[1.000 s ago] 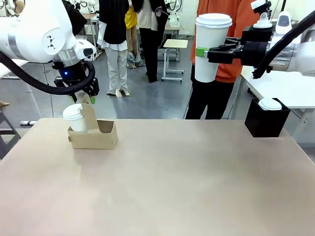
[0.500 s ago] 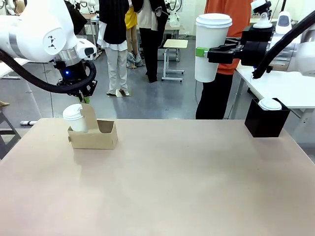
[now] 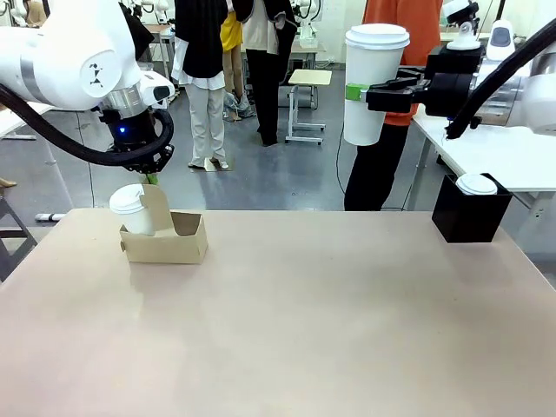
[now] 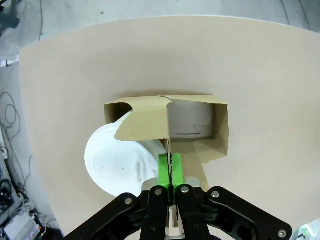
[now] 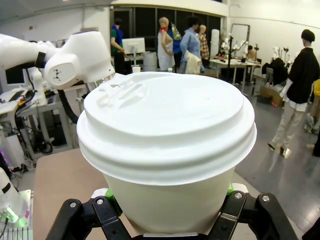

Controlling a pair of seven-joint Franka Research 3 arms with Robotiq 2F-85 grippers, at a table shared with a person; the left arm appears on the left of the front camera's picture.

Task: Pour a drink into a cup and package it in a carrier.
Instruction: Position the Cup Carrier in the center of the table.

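- While the tall white paper cup with its white plastic lid [image 3: 375, 52] hangs high over the right side of the surface, well apart from the carrier, the step in hand looks like the left gripper's lift of the carrier.
- Your right gripper [image 3: 369, 94] has its fingers clamped around the middle of the cup's wall, well below the lid, with the cup upright. Hold it level meanwhile, since a tilt could push liquid against the lid.
- Lift the small brown cardboard carrier [image 3: 174, 245], which sits on the left part of the tan surface [image 3: 304, 321]. Its right-hand pocket [image 4: 192, 120] looks empty.
- Your left gripper [image 4: 170, 170] has its fingers pinched together on the top edge of the upright centre handle [image 3: 159, 204]. Use that hold to lift the carrier and move it.
- Mind the shorter white lidded cup [image 3: 132, 208], which leans in the other pocket against the handle.
- Expect no trouble from the black box [image 3: 469, 217] at the far right.
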